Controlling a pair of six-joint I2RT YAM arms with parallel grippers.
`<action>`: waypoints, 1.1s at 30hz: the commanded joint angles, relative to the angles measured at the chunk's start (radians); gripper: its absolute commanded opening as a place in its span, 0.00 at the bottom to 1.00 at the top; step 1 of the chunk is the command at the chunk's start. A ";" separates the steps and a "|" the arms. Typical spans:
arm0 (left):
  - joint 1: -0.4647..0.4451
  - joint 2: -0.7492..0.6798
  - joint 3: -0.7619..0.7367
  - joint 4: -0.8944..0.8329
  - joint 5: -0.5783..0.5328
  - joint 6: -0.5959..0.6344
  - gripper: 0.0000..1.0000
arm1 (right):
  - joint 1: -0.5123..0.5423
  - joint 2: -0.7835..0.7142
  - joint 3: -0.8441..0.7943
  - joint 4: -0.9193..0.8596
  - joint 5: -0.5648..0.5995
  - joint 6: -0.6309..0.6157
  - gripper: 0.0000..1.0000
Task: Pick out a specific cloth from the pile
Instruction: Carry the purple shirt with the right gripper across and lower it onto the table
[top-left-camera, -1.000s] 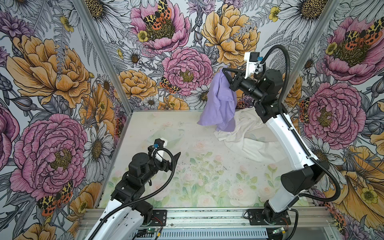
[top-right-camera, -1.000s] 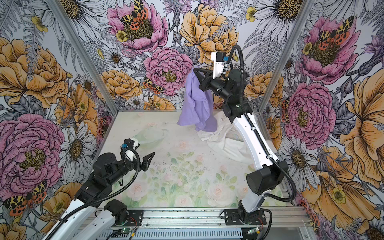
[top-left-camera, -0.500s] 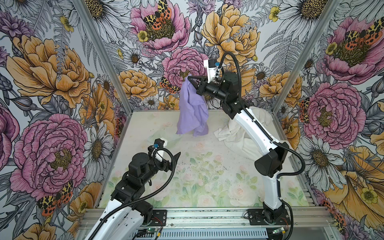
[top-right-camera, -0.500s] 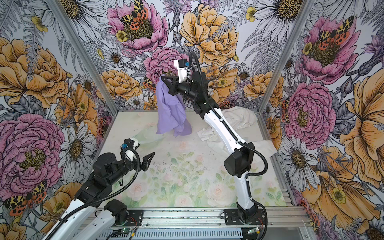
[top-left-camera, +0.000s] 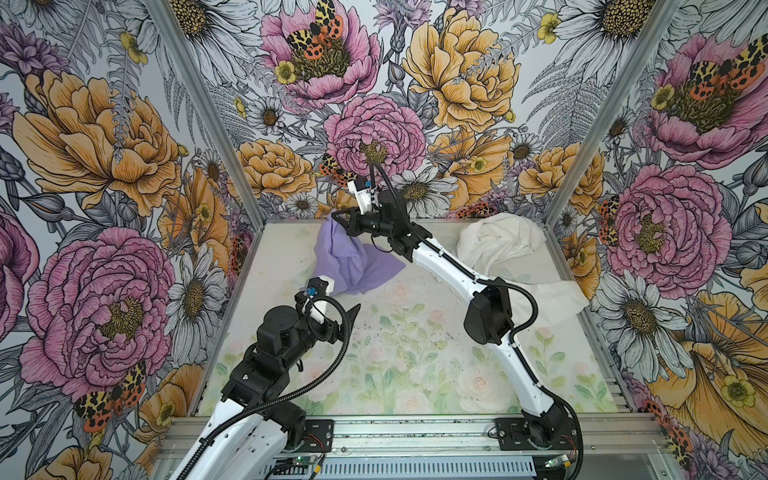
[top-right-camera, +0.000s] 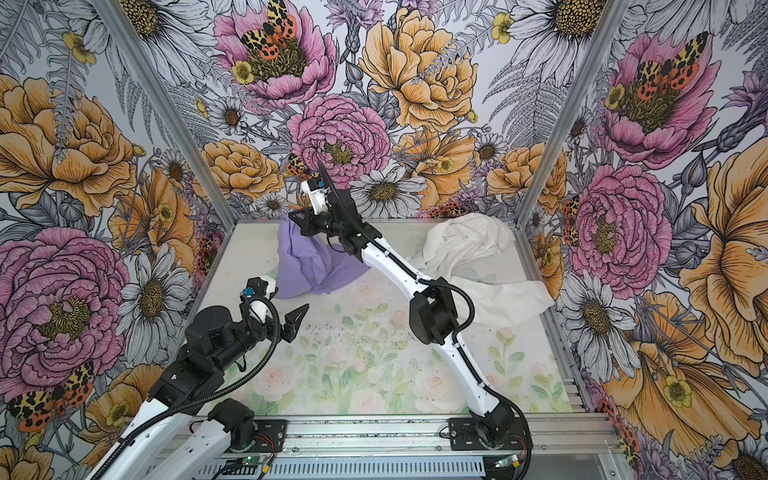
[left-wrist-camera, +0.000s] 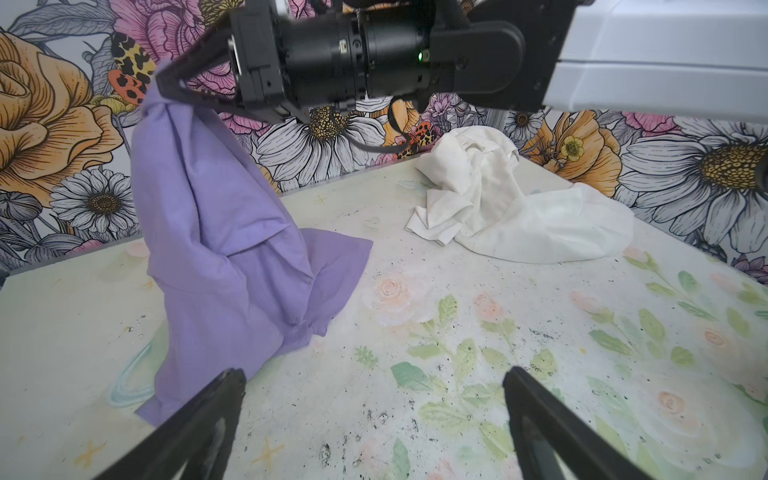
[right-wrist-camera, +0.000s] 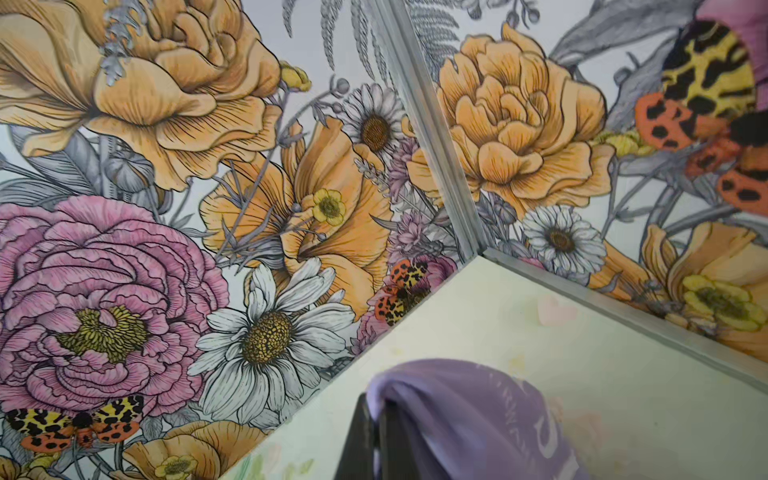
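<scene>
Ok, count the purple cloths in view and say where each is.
1. The purple cloth hangs from the shut right pincer at the table's far left, its lower part resting on the surface. The white pile could hide more.

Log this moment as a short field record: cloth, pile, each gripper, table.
cloth: lavender garment, pinched at its top and hanging, lower folds resting on the table, far left area
pile: white heap, far right corner, apart from the cloth
right gripper: jaws shut on the cloth's top
left gripper: jaws wide open, holding nothing, aimed at bare table right of the cloth
table: pale floral print, dark specks near the middle
</scene>
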 joint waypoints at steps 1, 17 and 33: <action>0.005 -0.012 -0.013 -0.005 -0.027 0.015 0.99 | -0.009 -0.033 -0.120 0.011 0.059 0.005 0.00; 0.007 -0.004 -0.015 -0.005 -0.038 0.018 0.99 | 0.004 -0.120 -0.579 -0.056 0.217 0.057 0.00; 0.010 0.000 -0.002 -0.008 -0.106 -0.010 0.99 | 0.017 -0.154 -0.616 -0.076 0.168 0.105 0.29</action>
